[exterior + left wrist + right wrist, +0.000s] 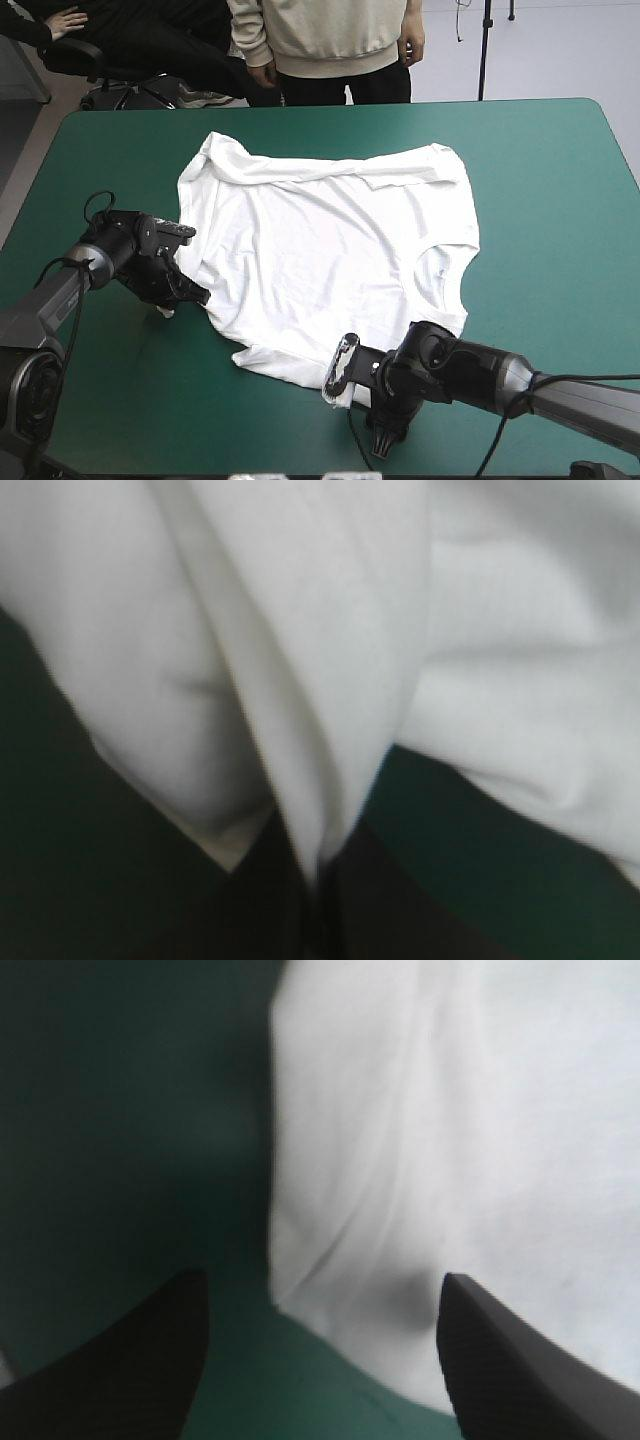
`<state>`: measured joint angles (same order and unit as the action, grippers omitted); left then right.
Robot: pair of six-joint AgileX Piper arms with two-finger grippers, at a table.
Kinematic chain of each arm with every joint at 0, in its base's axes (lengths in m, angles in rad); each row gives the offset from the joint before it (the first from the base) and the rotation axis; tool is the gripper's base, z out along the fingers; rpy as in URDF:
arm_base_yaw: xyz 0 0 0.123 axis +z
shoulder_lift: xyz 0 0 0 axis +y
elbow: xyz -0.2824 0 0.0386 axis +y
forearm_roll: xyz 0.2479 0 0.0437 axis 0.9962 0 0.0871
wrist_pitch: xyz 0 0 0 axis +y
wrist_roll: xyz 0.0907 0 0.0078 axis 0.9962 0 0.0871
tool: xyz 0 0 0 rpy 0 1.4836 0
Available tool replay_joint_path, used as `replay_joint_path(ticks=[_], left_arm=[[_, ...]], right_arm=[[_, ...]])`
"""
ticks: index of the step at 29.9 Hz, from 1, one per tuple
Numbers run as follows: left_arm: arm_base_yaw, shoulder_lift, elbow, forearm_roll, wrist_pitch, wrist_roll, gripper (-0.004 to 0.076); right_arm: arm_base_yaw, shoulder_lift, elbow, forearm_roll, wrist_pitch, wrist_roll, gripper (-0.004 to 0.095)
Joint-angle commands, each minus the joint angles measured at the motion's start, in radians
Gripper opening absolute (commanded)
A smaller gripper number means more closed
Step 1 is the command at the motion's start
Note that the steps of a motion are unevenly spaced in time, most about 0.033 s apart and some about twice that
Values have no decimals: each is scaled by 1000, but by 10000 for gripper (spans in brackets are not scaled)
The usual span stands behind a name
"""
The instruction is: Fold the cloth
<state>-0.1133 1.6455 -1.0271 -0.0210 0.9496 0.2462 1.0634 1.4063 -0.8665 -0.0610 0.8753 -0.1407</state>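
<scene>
The white T-shirt (pixel 330 250) is lying spread out on the teal-green counter (pixel 560 200). The left gripper (pixel 318 880) is pinching a fold at the shirt's left edge, squeezed tight on it. The right gripper (pixel 322 1277) is spread wide apart at the shirt's near edge, grasping nothing (so only one side is being held). If the left arm is pulling up alone, the shirt could be dragging crooked and bunching up. The pinch looks small, so the cloth may be slipping out. The right gripper could be missing too, since only a corner is lying between its fingers.
</scene>
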Motion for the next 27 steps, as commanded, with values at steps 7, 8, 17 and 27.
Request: replay_joint_path(ticks=[7, 8, 17, 27], left_arm=[[-7, -10, 3, -88, 5, -4, -17], [-7, -10, 3, -88, 3, -4, -17], [-7, -170, -55, -95, 29, -4, -17], [-7, -412, -402, -136, 139, -1, -17]], right_arm=[[4, 96, -22, -61, -47, 54, 256], [4, 96, -22, -61, -47, 54, 159], [-12, -82, -38, -371, -29, 309, 0], [-282, -387, -264, -467, 8, 299, 0]])
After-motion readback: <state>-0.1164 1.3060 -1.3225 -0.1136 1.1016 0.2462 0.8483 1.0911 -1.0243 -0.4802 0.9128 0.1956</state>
